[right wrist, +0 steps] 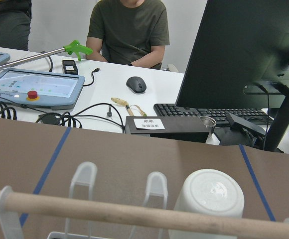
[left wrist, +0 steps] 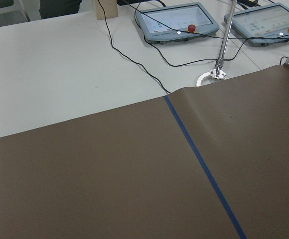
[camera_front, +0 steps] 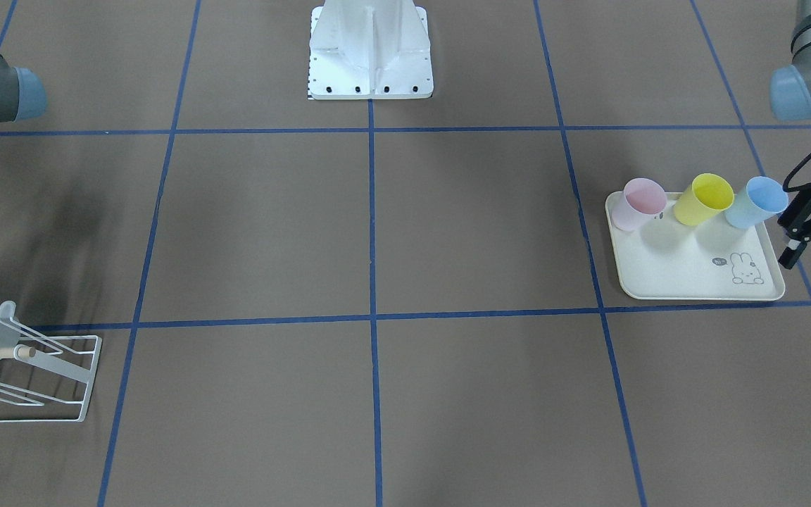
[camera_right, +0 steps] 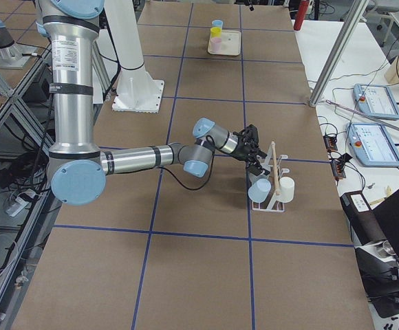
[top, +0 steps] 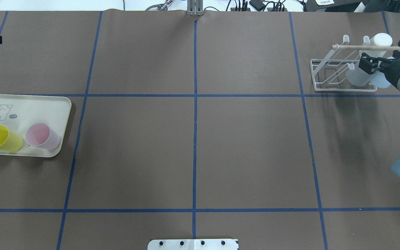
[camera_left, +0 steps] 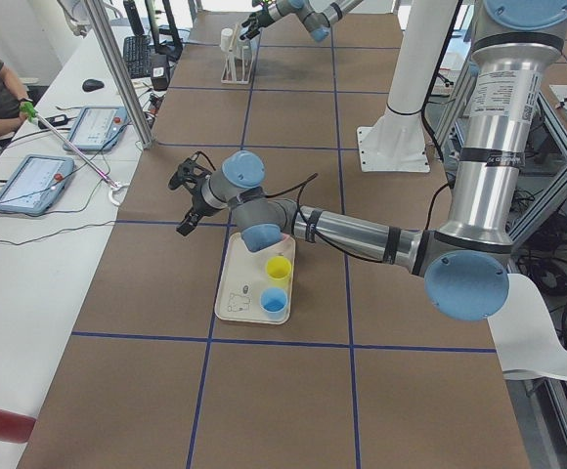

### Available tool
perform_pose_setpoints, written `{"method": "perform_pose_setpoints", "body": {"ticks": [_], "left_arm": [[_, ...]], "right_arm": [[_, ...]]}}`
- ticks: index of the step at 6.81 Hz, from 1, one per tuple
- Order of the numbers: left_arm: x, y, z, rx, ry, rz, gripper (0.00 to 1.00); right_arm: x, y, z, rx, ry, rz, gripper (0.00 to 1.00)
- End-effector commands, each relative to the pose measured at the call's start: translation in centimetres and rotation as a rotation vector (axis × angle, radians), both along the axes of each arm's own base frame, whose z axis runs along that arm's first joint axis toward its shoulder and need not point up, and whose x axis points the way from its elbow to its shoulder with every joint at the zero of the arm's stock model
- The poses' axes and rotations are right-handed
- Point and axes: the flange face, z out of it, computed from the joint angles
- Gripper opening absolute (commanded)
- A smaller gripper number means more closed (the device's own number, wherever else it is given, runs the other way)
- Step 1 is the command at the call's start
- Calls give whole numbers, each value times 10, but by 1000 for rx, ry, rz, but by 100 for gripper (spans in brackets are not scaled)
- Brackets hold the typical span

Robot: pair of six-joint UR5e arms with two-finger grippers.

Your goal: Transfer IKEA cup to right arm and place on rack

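Blue IKEA cup point(camera_front: 754, 204) stands upright on the rabbit tray point(camera_front: 694, 282), well away from the left pincer point(camera_front: 790, 238), which gapes wide and empty. The right pincer point(top: 368, 64) hangs at the rack point(top: 342, 90), well apart across the desk; it is open.

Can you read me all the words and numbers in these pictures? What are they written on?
None reads clearly.
Dark speech bubble by the rabbit on the cream tray: too small to read.
White label on the black box: two lines, blurred.
Tablet screen: too small to read.
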Motion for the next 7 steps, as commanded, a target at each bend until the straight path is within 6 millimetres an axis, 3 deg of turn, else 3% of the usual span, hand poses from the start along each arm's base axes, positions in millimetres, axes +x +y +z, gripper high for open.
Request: {"method": "perform_pose_setpoints", "body": {"ticks": [1, 2, 3, 4, 7], "left_arm": [[0, 0, 0, 2, -5, 4, 100], [-3, 1, -1, -3, 10, 45, 100], [-23, 4, 3, 9, 10, 82, 100], [-45, 22, 45, -17, -37, 116, 100], [-63, 83, 153, -103, -263, 290, 100]], "right_arm": [[3, 4, -17, 42, -21, -25, 100], [11, 9, -27, 59, -68, -58, 100], [25, 24, -41, 63, -96, -90, 100], [30, 34, -49, 62, -123, -126, 100], [24, 43, -68, 11, -302, -144, 100]]}}
